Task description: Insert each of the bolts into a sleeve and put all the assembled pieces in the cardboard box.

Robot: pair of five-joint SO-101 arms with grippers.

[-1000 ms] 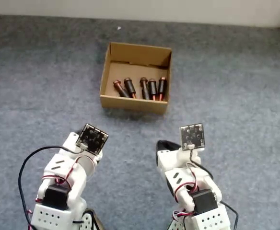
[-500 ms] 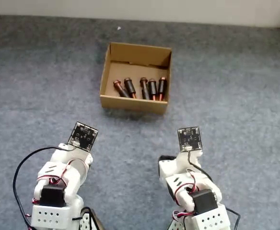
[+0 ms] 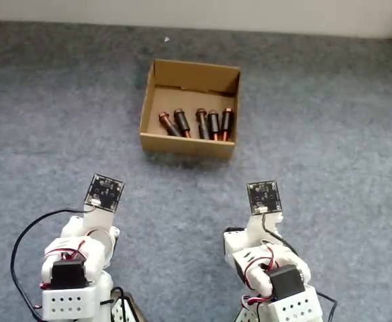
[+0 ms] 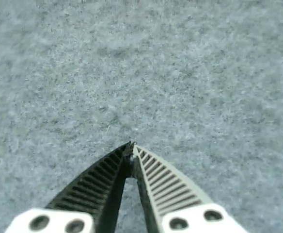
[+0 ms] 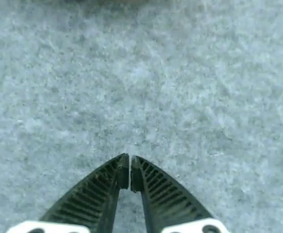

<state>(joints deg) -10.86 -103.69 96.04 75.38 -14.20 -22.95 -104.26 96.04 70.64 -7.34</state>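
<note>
Sitting low at the near left of the grey carpet (image 3: 48, 121), the left arm (image 3: 75, 258) is well apart from the box; seen from above, its small wrist board (image 3: 105, 192) covers the pincer, but the wrist view shows the left gripper (image 4: 132, 145) with its ribbed fingers meeting at the tips, over the carpet; further right and farther back, the cardboard box (image 3: 186, 145) stands open-topped, with five dark pieces (image 3: 202, 123) lying in a row on its floor beside the near wall; their long axes run roughly near to far, the three on the right almost parallel, the two on the left leaning with their far ends to the left; copper colour shows at their ends, yet which end is the bolt head is too small to tell; at the near right, the right arm (image 3: 270, 261) is folded likewise, and the right gripper (image 5: 130, 158) has its tips closed together over the carpet.
</note>
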